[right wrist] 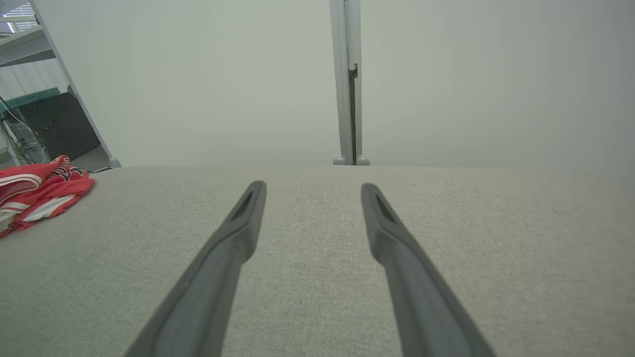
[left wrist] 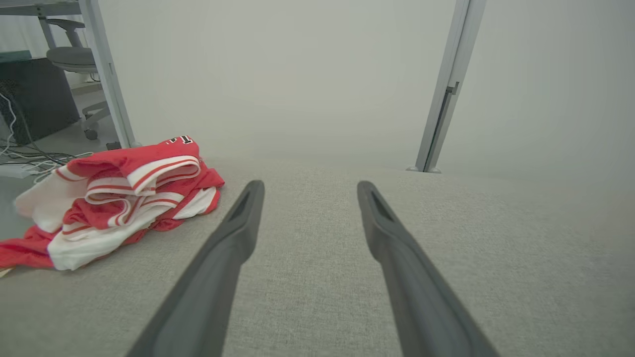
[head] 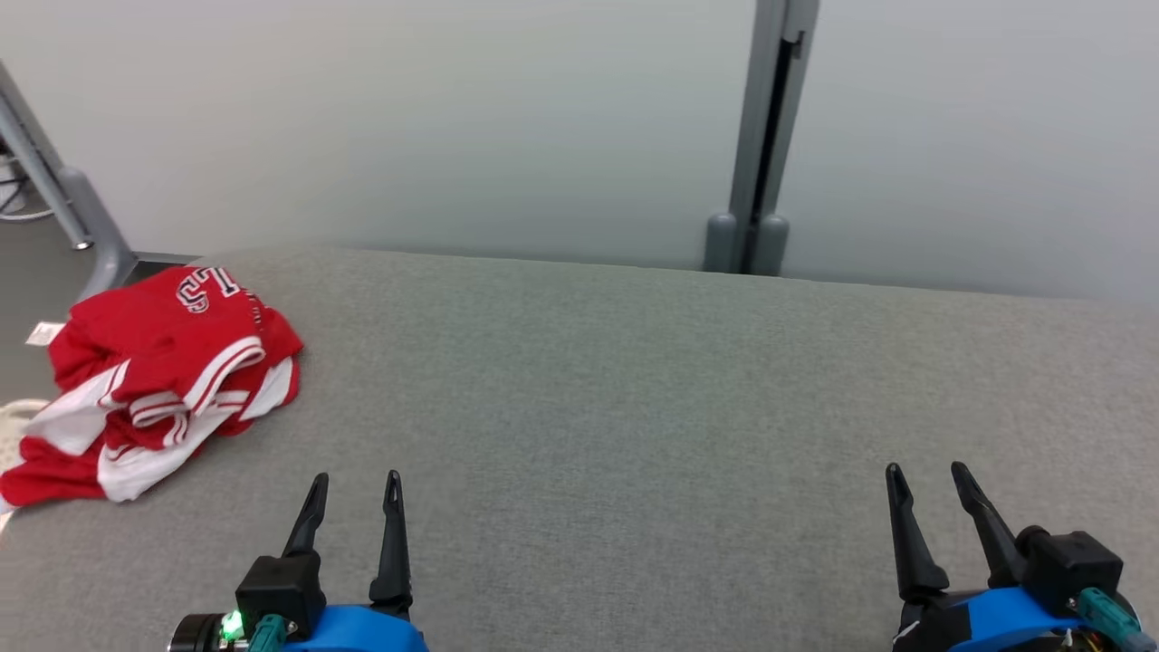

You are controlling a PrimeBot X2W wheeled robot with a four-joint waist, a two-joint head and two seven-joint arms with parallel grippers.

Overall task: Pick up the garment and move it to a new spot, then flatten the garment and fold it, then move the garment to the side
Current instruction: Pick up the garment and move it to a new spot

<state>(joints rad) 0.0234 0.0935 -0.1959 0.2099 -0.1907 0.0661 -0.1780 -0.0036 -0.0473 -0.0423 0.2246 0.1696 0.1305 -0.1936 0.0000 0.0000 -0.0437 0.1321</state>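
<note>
Moving with left gripper (head: 355, 480) and right gripper (head: 927, 471) spread wide, empty, and garment (head: 163, 380) lying crumpled at middle left, all steps seemingly pending.

Grey fabric-covered tabletop (head: 634, 407) — crumpled red-and-white garment (head: 163, 380) lies at its far left corner, partly over the left edge.

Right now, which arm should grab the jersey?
Left. The crumpled red jersey lies on the table at its left edge, just beyond the open left gripper; the right gripper is far across.
</note>
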